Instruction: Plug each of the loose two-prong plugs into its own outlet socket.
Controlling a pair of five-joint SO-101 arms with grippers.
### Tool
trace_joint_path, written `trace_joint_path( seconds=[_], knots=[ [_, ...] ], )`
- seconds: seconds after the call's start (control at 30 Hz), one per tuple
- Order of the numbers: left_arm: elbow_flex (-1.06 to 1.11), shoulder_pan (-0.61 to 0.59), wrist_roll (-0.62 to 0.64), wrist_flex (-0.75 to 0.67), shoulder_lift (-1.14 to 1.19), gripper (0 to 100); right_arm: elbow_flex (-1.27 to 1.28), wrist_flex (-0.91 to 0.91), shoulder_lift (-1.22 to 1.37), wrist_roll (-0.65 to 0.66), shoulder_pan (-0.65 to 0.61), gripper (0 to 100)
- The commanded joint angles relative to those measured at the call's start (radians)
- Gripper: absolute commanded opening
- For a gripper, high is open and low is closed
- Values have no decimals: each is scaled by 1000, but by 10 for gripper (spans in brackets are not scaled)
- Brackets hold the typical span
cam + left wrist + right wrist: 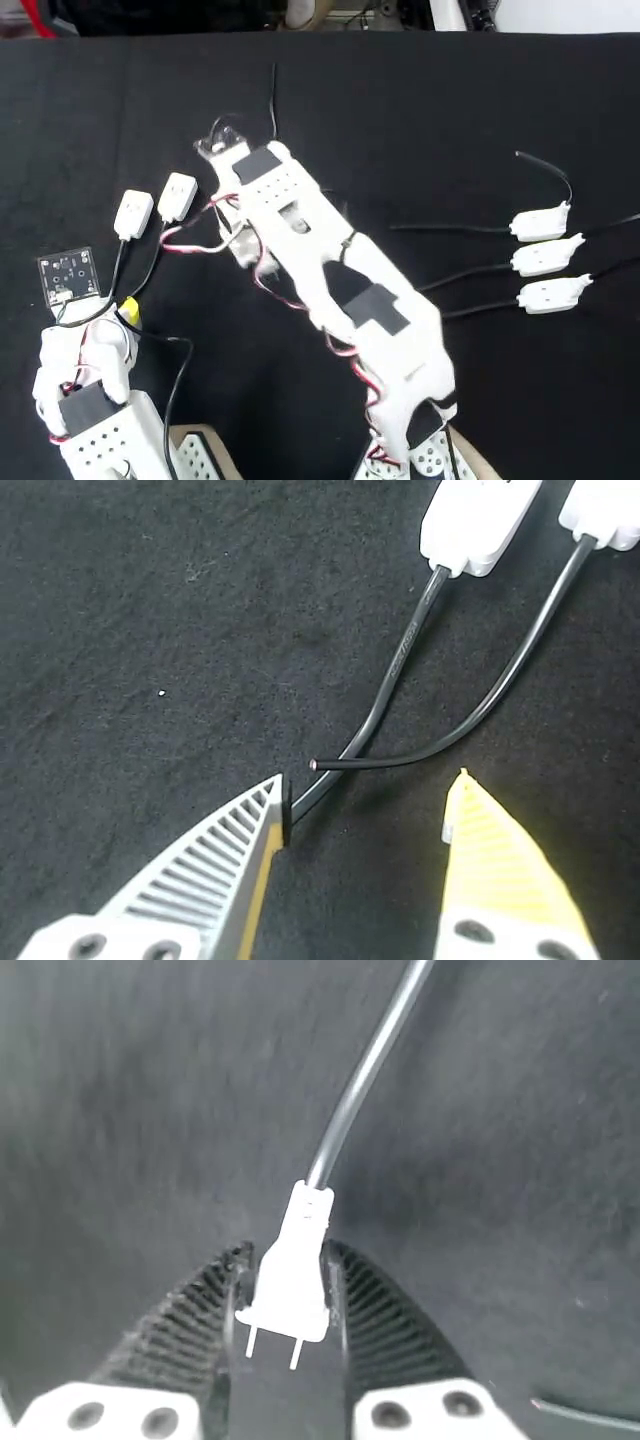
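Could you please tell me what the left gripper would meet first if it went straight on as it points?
The left gripper would most likely meet the crossed black cables just ahead of its open jaws, before the white sockets beyond; its height is unclear.

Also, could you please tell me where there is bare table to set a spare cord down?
Bare cloth lies along the far edge, right of the right gripper and its plug, and in the near corner by the three white connectors. It is crowded around the left gripper, the two white blocks and their cords.
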Motion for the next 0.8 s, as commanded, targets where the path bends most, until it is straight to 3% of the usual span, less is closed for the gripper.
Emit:
trace_joint_path(
  seconds=[0.0,0.13,0.27,0.47,0.77],
  knots=[
    [-5,4,-6,-15,-3,257,136,-25,-85,166,110,15],
    [-5,4,-6,-15,-3,257,214,-121,-74,259,276,16],
    [-5,4,-6,-15,-3,257,217,-126,-76,262,302,22],
    [-5,4,-6,-12,-3,257,202,-123,-90,242,316,199],
    [4,4,-44,-14,-3,257,225,-77,-237,236,359,67]
  ],
)
